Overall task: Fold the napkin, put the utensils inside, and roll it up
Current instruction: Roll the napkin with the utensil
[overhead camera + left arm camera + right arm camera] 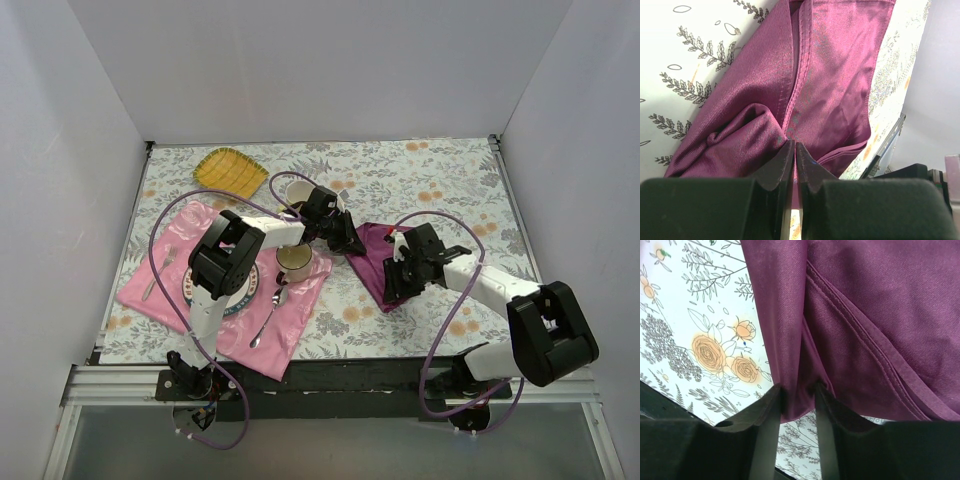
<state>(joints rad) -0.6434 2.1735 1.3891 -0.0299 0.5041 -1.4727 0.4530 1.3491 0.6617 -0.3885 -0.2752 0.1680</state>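
We hold the napkin (372, 262) at centre frame.
Its long axis runs steeply upper left to lower right; left gripper (350, 245) pinches it tight, right gripper (393, 285) clasps a fold; floral tablecloth (430, 180), white walls (300, 70).

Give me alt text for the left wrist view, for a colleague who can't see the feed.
The left pincer is closed on a bunched fold of the dark purple satin napkin. The cloth stretches away from the fingertips in creased layers, a stitched hem running up its middle, with the floral tablecloth showing on both sides.
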